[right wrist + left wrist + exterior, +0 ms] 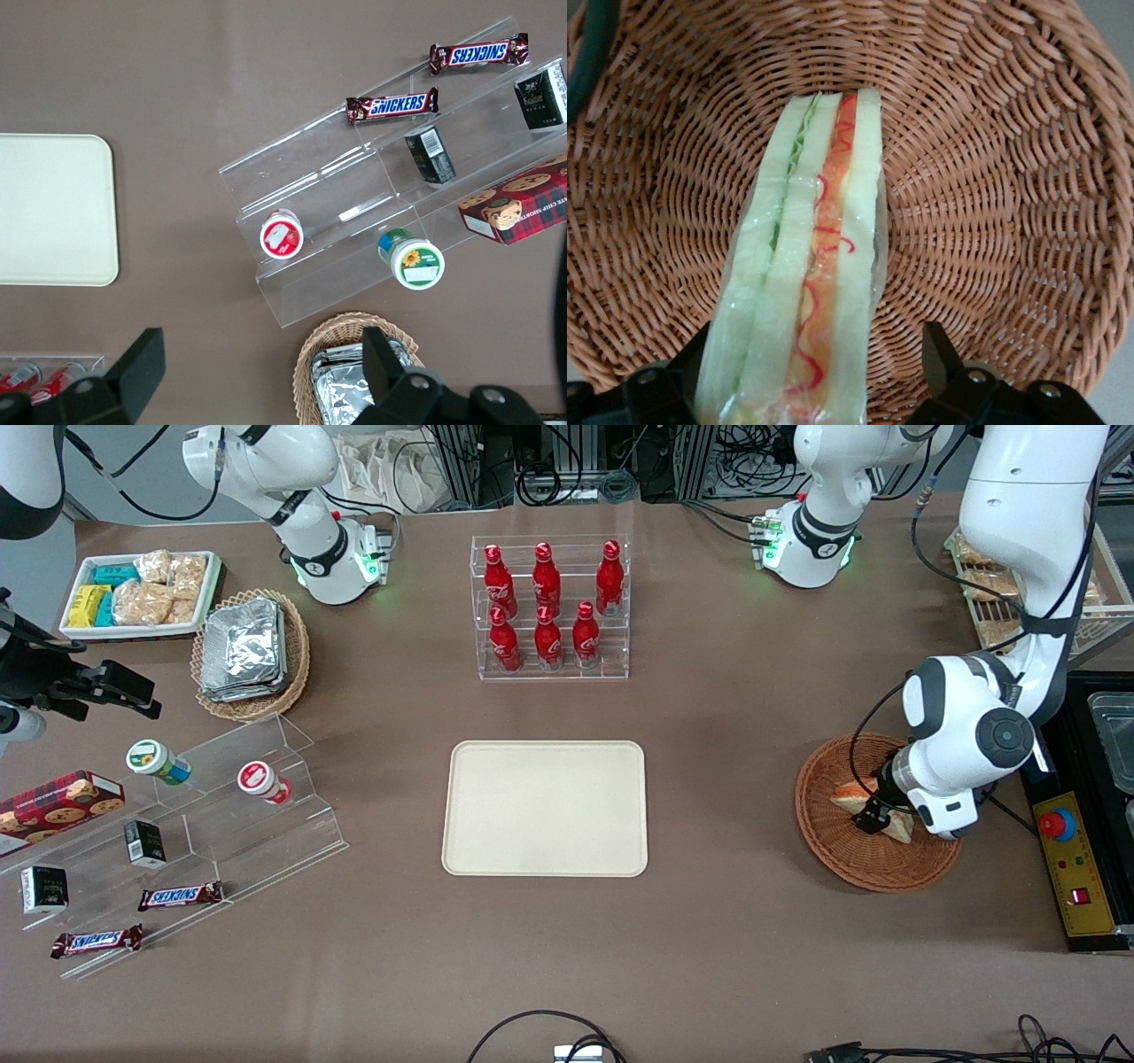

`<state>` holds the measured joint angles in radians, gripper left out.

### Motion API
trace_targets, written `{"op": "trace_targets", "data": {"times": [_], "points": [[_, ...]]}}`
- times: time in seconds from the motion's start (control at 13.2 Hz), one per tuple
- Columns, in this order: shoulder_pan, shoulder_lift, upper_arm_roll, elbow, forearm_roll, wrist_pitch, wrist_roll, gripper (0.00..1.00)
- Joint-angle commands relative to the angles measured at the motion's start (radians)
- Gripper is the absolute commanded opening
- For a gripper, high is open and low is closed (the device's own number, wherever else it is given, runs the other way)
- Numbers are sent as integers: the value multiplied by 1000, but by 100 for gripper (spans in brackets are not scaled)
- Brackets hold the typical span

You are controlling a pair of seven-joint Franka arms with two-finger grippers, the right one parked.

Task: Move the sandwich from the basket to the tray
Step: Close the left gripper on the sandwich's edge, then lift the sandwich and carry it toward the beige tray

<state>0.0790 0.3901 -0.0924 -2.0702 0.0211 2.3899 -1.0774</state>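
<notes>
basket (873,865): on the table toward the working arm's end, well apart from the tray
sandwich (806,274): in the basket, standing on edge
gripper (811,372): down inside the basket, one finger on each side of the sandwich
tray (546,808): mid-table, nearer the front camera than the bottle rack (551,607)

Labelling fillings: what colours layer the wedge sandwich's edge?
Green and red-orange between pale bread on the plastic-wrapped triangular sandwich, clearest in the left wrist view.

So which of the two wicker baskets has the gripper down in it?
The reddish-brown basket toward the working arm's end, holding the sandwich; the gripper straddles it, fingers open. The tan basket holds foil packets.
</notes>
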Motion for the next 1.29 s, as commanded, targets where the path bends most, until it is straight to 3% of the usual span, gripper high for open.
{"op": "trace_targets", "data": {"times": [0.0, 0.08, 0.15, 0.46, 0.68, 0.91, 1.22], "points": [[2, -2, -3, 7, 16, 8, -27, 31], [2, -5, -3, 7, 17, 8, -27, 4], [1, -7, -4, 7, 17, 8, -27, 0], [-10, -57, -9, 28, 57, -52, -12, 0], [-59, -131, -26, 167, 106, -374, 19, 0], [-68, -126, -156, 336, 91, -605, 97, 0], [-70, -64, -356, 444, 68, -604, 140, 0]]}}
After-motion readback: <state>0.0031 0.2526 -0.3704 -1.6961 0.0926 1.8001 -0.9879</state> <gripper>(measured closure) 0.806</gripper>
